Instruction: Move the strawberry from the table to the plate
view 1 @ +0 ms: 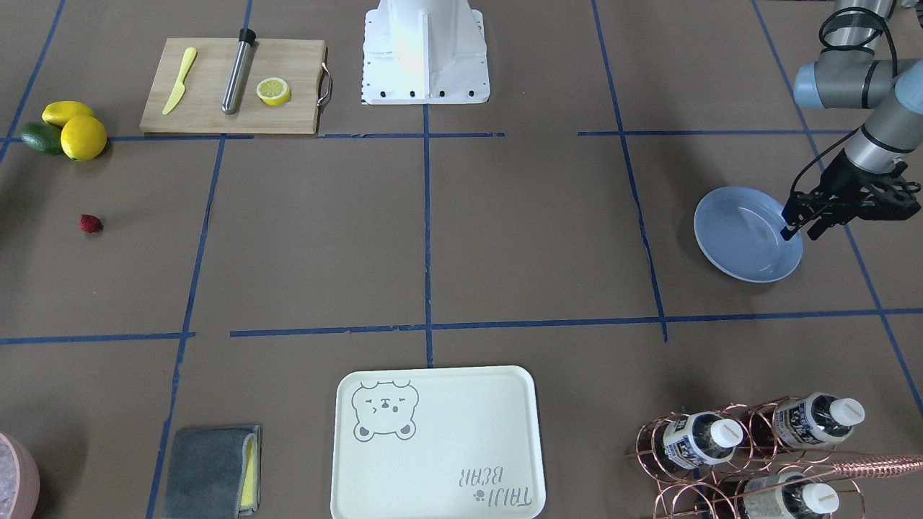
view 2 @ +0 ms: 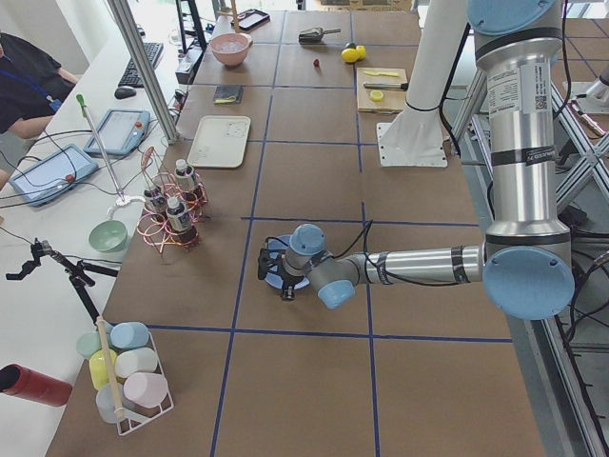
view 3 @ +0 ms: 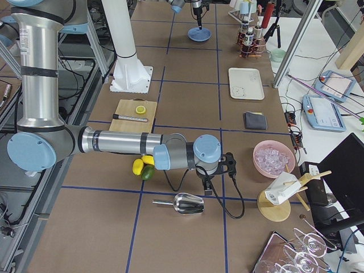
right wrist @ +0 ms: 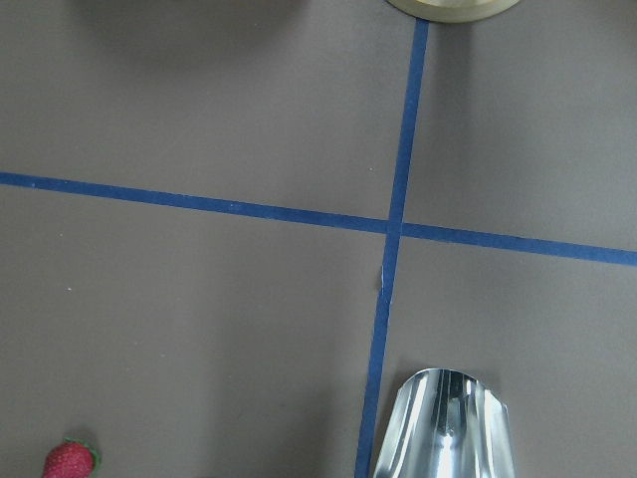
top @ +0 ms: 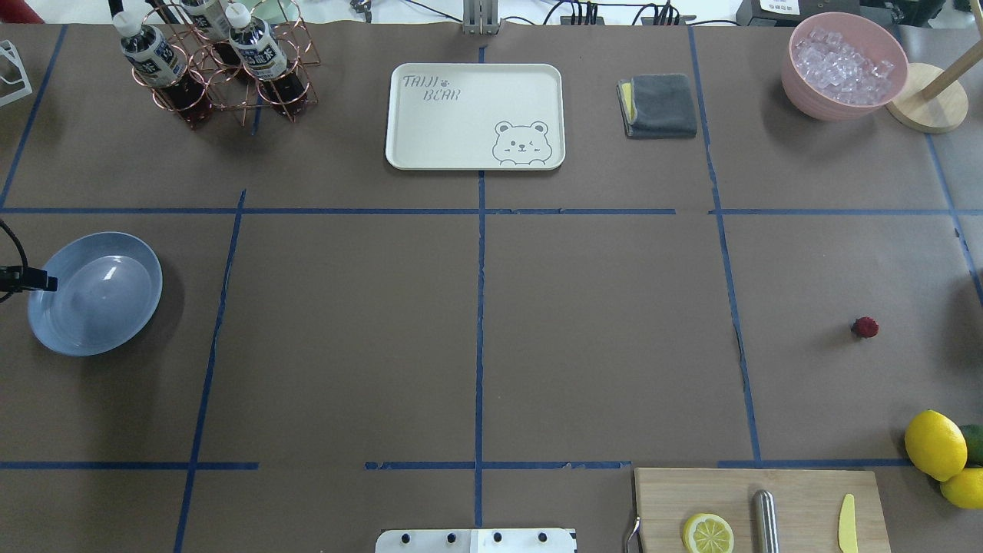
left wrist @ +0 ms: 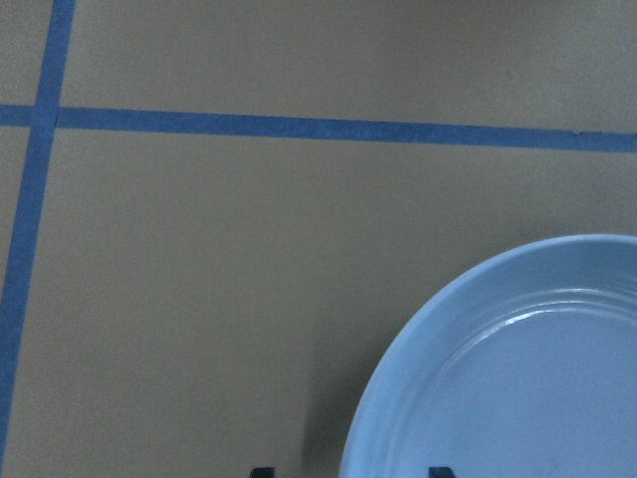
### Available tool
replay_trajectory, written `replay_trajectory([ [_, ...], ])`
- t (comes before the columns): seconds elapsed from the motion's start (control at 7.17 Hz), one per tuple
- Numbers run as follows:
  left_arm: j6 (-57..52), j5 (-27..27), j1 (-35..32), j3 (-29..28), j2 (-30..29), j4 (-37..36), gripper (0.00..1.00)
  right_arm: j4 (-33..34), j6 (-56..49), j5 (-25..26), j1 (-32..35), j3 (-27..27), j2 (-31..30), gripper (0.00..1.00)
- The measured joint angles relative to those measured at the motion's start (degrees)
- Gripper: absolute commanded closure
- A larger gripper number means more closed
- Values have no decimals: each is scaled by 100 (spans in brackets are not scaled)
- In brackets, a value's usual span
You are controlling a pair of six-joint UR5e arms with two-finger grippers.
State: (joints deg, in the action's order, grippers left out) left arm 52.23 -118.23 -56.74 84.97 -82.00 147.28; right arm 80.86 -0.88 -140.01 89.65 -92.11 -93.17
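Your strawberry lies alone on the table, on open brown paper just out from the two whole lemons and the avocado. The light-blue plate sits at the opposite end, well apart from it, with nothing on it.

Your left gripper hangs over the plate's outer rim with its jaws spread and the rim between them. The left wrist view shows both fingertips at its lower edge, with the rim between them. Your right gripper shows only in the side view from the right, and it is fully open. It seems to point down near the metal scoop, and its wrist camera catches the berry in the lower left corner.

Here is what can go wrong:

- **The grasp:** the berry is small and rounded, so an off-centre close may roll it away and a hard one may bruise it.
- **The descent:** a careless one risks nudging the scoop or the lemons.
- **The carry:** it is long, and a loose hold may drop the fruit midway.
- **The plate end:** the left arm already sits over the rim, so two arms meeting there could collide, or tip or shove the glossy plate.
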Motion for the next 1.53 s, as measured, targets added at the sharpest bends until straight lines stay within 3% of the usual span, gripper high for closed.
replay_trajectory([
  [0.28,-12,1,28,-72,-25,-1,46,0,0,0,0,0,0,0],
  [0.7,-31,2,75,-131,-83,2,100,0,0,0,0,-9,0,0],
  [1.25,-72,-59,87,-22,-64,-18,100,0,-4,-3,0,-20,2,0],
  [1.53,-141,-613,9,210,-9,-62,100,2,-1,0,0,-20,48,0],
])
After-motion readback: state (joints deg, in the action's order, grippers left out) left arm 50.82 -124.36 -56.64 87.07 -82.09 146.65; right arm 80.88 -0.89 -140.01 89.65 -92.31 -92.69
